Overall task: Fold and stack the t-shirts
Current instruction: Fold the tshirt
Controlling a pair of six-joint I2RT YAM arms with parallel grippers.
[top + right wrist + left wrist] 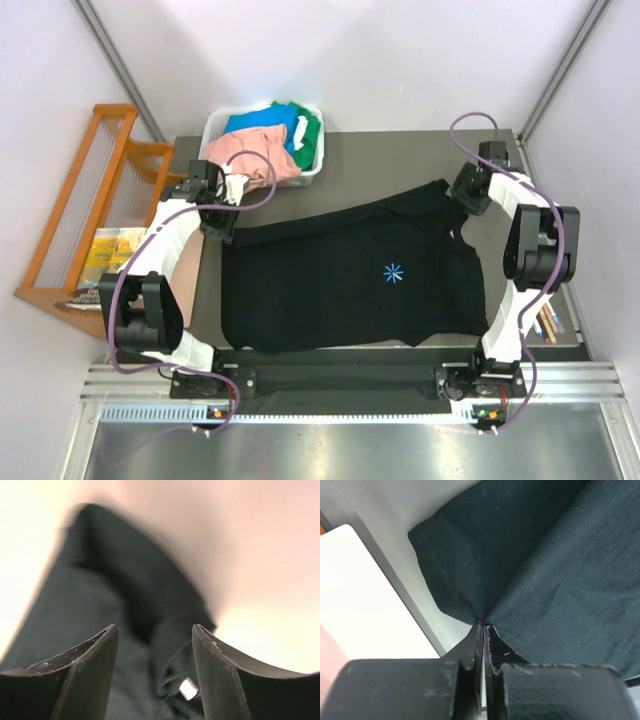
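Note:
A large black t-shirt (350, 280) with a light-blue starburst mark (393, 272) lies spread across the table. Its far-left corner is pinched in my left gripper (225, 236), which is shut on the cloth (485, 624) where the fabric gathers at the fingertips. Over the shirt's far-right shoulder, my right gripper (462, 195) is open, and the blurred black cloth (150, 625) lies below its spread fingers (95, 650) with nothing between them. Salmon-pink (245, 152), blue (262, 122) and green (310, 132) t-shirts sit bunched in the bin.
A white plastic bin (310, 172) stands at the table's far left corner. A wooden rack (85, 200) leans beside the table on the left, with yellow packets (112, 248) below it. The table's left edge (395, 575) runs just past the held corner.

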